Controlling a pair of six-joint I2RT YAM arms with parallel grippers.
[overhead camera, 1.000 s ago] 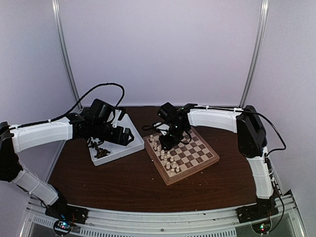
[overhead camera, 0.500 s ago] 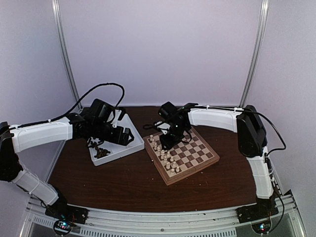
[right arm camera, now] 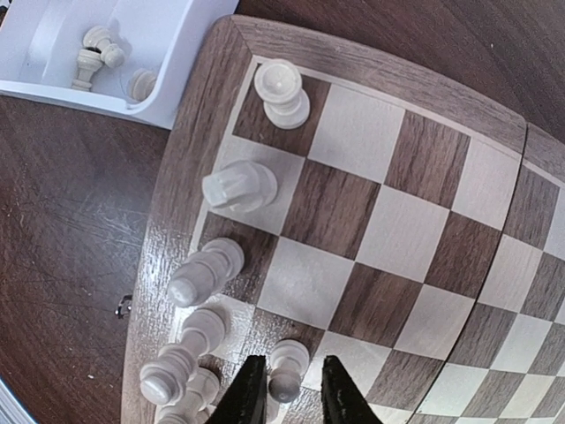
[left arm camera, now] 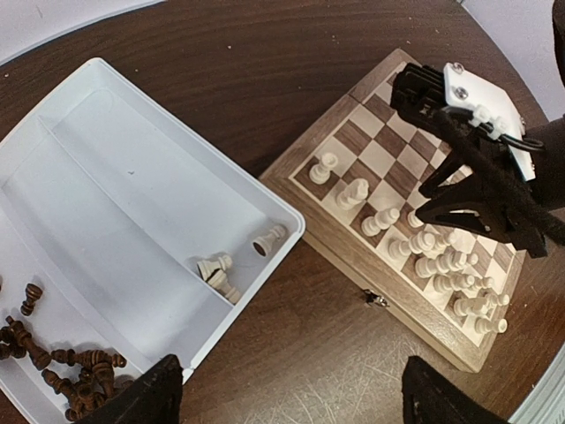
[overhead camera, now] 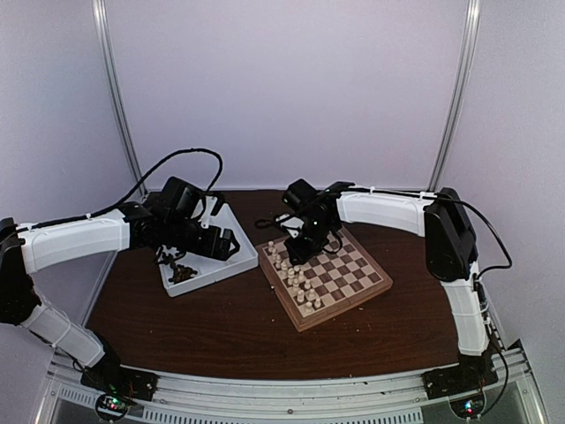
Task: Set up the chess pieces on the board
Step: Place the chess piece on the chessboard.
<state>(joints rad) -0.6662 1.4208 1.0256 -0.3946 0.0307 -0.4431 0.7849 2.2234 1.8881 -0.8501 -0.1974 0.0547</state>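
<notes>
Barely any shift (right gripper, board)

A dark brown wooden tabletop, straight along its far edge, filled the middle of the overhead view. Pale lilac-white walls closed it in: a back panel at 12 o'clock, a left side panel at 9 o'clock and a right side panel at 3 o'clock. Where the panels met stood a slim metal post at 11 o'clock and a second post at 1 o'clock, each leaning slightly outward toward its top. A ribbed aluminium rail ran along the near edge at 6 o'clock. The light was soft and even and probably came from above. Seen close, the wood carried fine scratches and a dull sheen.
</notes>
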